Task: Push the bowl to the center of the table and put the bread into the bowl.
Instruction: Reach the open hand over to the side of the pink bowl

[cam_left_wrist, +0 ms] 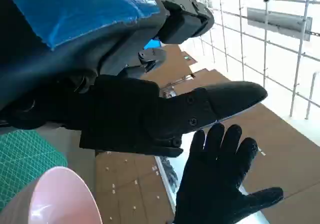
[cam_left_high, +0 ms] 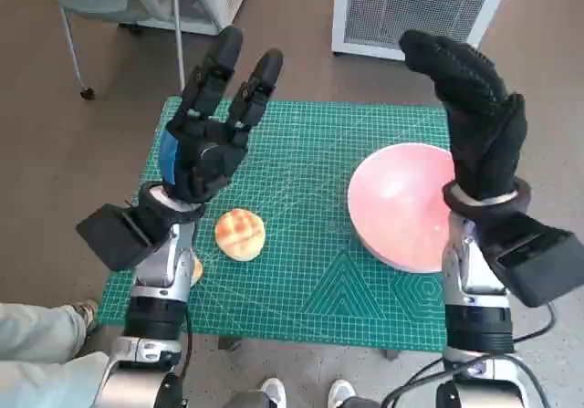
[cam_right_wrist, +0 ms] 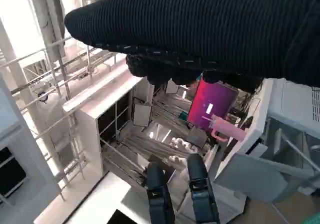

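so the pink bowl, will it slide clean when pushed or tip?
The bowl looks wide and shallow, so it will probably slide rather than tip if pushed low on its wall. It seems thin and plastic-like, likely light, so a firm nudge may send it far. The green mat looks matte and may add some drag.

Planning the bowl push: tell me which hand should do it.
Probably the right hand. It is raised open above the pink bowl at the table's right side. The left hand is raised over the bread, apart from the bowl.
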You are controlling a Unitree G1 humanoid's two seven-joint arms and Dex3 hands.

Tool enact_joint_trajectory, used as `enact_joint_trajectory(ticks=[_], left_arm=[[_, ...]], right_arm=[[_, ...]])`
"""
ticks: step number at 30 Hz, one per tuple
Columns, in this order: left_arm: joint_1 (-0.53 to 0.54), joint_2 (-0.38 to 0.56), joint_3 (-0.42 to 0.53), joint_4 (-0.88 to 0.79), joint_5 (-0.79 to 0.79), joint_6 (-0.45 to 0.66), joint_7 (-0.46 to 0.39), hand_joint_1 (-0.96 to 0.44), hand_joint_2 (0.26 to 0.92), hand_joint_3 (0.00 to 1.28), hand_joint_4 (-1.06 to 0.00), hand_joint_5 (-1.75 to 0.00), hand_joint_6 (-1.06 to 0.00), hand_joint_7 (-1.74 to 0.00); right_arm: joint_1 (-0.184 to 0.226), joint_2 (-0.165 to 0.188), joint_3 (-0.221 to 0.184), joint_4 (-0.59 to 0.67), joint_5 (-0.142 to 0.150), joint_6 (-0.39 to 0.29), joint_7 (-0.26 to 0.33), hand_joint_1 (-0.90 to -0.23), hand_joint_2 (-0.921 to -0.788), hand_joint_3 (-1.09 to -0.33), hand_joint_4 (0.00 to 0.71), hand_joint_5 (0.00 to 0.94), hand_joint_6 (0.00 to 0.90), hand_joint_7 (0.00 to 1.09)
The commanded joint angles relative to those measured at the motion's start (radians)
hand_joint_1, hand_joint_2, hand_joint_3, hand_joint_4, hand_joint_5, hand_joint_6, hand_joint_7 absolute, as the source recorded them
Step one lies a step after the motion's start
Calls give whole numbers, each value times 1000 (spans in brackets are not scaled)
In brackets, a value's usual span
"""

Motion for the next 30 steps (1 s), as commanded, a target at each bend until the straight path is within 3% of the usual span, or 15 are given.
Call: enact_joint_trajectory(ticks=[1,22,24,29,30], left_arm=[[-5,2,4,1,-5,-6,5,-660,921,400,-227,-2,-270,-9],[1,-3,1,-10,4,-3,25,-661,921,400,-228,-2,-263,-4],[4,-3,1,-16,8,-3,30,-639,921,386,-227,-1,-262,-4],[14,-1,-1,-28,21,-10,48,-387,921,227,-236,-4,-259,-2],[18,-1,-1,-31,25,-12,51,-361,921,214,-237,-4,-258,-2]], right_arm=[[25,2,-4,4,-3,4,-7,-640,-921,-802,239,1,-1,617],[40,-4,-10,5,-4,-3,-11,-629,-921,-809,236,0,-1,617],[46,-17,-23,17,1,-11,-7,-630,-921,-810,236,0,-1,617],[59,-59,-78,102,21,-57,7,-670,-921,-784,250,8,-1,637],[63,-68,-94,130,9,-73,-11,-676,-921,-781,252,9,-1,639]])
